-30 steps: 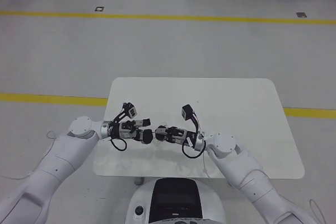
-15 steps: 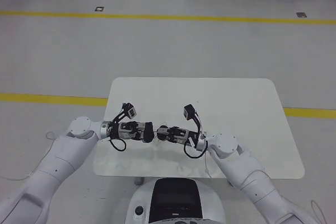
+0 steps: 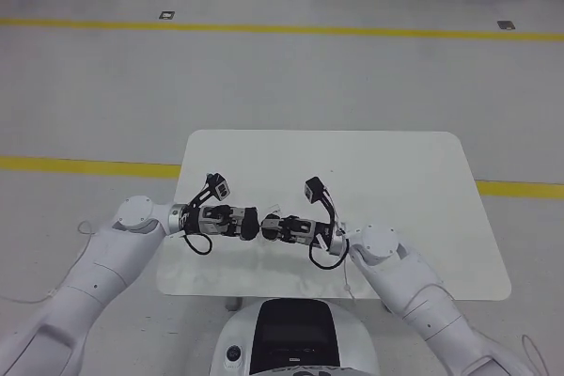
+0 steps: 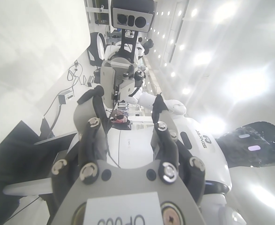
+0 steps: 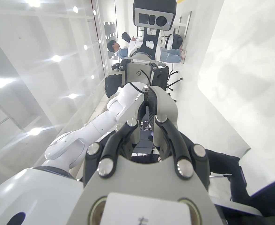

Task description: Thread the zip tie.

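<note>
Zip tie (image 4: 107, 127) threading appears to be midway, with no finished loop to be seen.
Right pincer (image 5: 150, 94) is pinched narrow, seemingly on the thin dark strand, which runs between the wide-spread fingers of the left pincer (image 4: 125, 97). Whether its tip has entered the head cannot be told. Both pincers hang over the tabletop (image 3: 404, 188) left of its centre.

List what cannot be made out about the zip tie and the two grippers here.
Left wrist view: the zip tie is a thin dark line; head and tip too small to tell.
Top view: too thin to trace between the left gripper and right gripper.
Right wrist view: the right gripper's shut fingers hide where they clamp it.
</note>
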